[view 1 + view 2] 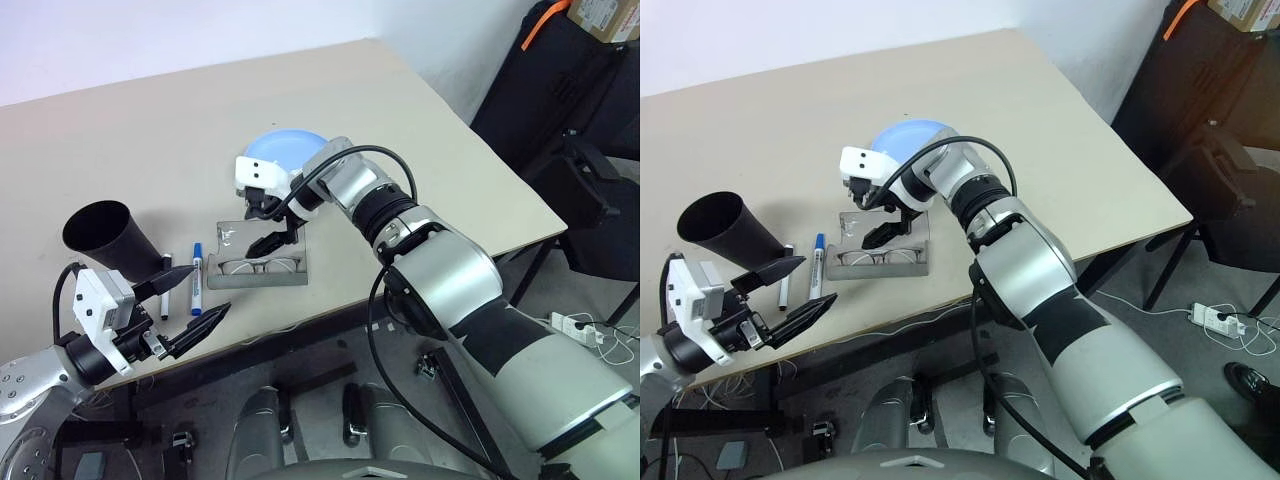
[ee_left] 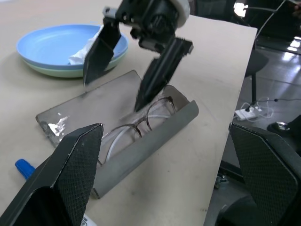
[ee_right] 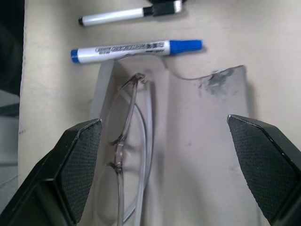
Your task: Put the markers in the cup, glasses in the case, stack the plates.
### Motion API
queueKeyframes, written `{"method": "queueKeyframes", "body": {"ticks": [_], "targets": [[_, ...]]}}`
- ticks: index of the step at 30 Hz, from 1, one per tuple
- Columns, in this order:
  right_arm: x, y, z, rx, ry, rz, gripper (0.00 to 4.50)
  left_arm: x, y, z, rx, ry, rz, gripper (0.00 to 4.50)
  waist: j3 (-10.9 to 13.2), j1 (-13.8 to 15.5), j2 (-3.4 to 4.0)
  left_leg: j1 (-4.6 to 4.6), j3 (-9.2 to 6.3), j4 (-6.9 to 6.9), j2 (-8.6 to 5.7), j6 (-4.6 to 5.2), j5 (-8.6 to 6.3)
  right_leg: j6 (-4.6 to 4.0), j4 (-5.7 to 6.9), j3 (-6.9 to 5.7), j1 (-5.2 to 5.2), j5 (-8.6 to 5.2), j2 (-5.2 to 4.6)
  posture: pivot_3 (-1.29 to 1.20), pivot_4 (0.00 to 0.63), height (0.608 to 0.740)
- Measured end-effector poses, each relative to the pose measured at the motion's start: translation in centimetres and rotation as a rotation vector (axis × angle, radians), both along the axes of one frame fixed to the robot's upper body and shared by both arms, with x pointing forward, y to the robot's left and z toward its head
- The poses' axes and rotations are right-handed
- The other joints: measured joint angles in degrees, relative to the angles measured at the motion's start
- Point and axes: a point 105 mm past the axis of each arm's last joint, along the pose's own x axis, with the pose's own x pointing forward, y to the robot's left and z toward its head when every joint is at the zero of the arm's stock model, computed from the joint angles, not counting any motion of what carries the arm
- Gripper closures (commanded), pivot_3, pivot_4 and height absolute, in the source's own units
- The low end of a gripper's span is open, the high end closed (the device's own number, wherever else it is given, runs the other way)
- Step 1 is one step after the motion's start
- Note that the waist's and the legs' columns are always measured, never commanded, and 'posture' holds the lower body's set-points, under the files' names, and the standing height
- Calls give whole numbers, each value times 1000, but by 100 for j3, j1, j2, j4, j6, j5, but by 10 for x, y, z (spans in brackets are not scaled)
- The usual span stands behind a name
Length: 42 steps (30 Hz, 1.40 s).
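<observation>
On my screens: a beige table (image 1: 150, 130) carries a black cup (image 1: 105, 235), a white marker with blue cap (image 3: 136, 48), a thinner white one capped black (image 3: 127, 14), a grey case (image 2: 89, 108) holding pale-framed glasses (image 2: 141, 125), and a light blue plate (image 2: 51, 44) atop a light green one (image 2: 56, 72).

R gripper (image 1: 269, 227) fingers spread, angled down; L gripper (image 1: 192, 304) fingers apart, level
</observation>
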Motion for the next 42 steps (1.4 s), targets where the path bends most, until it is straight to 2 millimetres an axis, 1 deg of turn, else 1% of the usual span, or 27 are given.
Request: {"method": "queueKeyframes", "body": {"ticks": [2, 5, 6, 7, 8, 10, 11, 14, 16, 18, 21, 24, 28, 31, 34, 38, 42], "targets": [[3, -5, 8, 48, 30, -25, 601, 1, 1, 0, -2, -2, 0, 0, 0, 1, 0, 0, 0, 0, 0, 0, 0, 0, 0, 0, 1, 0, 0, 0, 150, 719], [9, -11, 21, 133, 70, -84, 1585, 1, 1, 0, -3, 1, -1, 0, 0, -3, 0, 0, 0, 0, -2, 0, 0, -4, 0, 0, 18, 3, 1, 0, 150, 719], [12, -13, 25, 167, 83, -114, 2036, 1, 1, 0, -3, 1, -2, 0, 0, -3, 0, 0, 0, 0, -2, 0, 0, -17, 0, 0, 18, 11, 2, 0, 150, 719], [14, -14, 27, 189, 90, -135, 2224, 1, 1, 0, -3, 1, -3, 0, 0, -3, 0, 0, -1, 1, -2, 0, 0, -17, 0, 0, 18, 11, 2, 0, 150, 719], [18, -17, 30, 214, 87, -164, 2526, 1, 1, 0, -3, 0, -4, 0, 0, -3, 0, 0, -1, 1, -3, 0, 0, -17, 0, 0, 18, 11, 2, 0, 150, 719], [29, -30, 36, 271, 77, -233, 3260, 1, 1, 0, -3, 0, -4, 0, 0, 1, 0, 0, -1, 4, -3, 0, 0, -17, 1, 0, 21, 11, 3, 0, 150, 719], [30, -32, 37, 274, 75, -242, 3496, 1, 1, 0, -4, 1, -3, 0, 0, 4, 0, 0, -1, 6, -4, 0, 0, -16, 1, 0, 22, 11, 3, 0, 150, 719], [38, -45, 33, 332, 99, -305, 4472, 2, 1, 2, -3, -8, -5, 0, -1, 2, -1, 3, -2, 10, -4, 0, 0, -14, 1, -1, 29, 12, 4, 0, 150, 719], [42, -56, 24, 346, 119, -354, 4472, 4, 1, 4, -2, -18, -8, 0, -1, 8, -1, 3, -2, 12, -6, 1, 1, -10, 1, -1, 30, 14, 7, 0, 150, 719], [47, -71, 14, 344, 136, -407, 4472, 5, 2, 4, -1, -19, -13, 0, -1, 11, -1, 3, -2, 13, -8, 1, 1, -8, 4, -1, 30, 15, 7, 0, 150, 719], [51, -89, 0, 325, 158, -459, 4472, 8, 6, 3, -5, -9, -4, 0, 0, -6, -1, 4, 0, 16, -9, 2, 1, 3, 9, 2, 28, 21, 10, 0, 150, 719], [52, -96, -11, 302, 162, -492, 4472, 10, 6, 5, -4, -18, -13, 0, 0, -13, 0, 7, -1, 16, -8, -2, 4, 8, 18, 4, 25, 24, 15, 0, 150, 719], [56, -101, -22, 283, 146, -555, 4472, 8, 7, 4, -11, -6, -13, 0, 0, -4, 0, 9, -2, 17, -7, -4, 5, 8, 25, 4, 24, 23, 14, 0, 150, 719], [58, -100, -36, 247, 132, -597, 4472, 4, 10, 4, -19, 24, 3, 0, 0, -7, 0, 9, -2, 19, -6, -4, 5, 9, 24, 6, 24, 13, 11, 0, 150, 719], [56, -92, -45, 237, 139, -607, 4472, 3, 9, 8, -18, 23, 8, 0, 0, -5, 0, 9, -3, 18, -6, -4, 5, 5, 24, 5, 24, 14, 11, 0, 150, 719], [54, -82, -48, 240, 134, -597, 4472, 1, 10, 12, -16, 25, 29, 0, 0, -2, 1, 9, -5, 18, -5, -4, 5, -1, 24, 5, 25, 11, 11, 0, 150, 719], [50, -73, -49, 243, 145, -575, 4472, 0, 11, 9, -14, 47, 40, 0, 0, -4, 1, 9, -5, 18, -5, -4, 5, -1, 23, 5, 25, 11, 11, 0, 150, 719]]}}
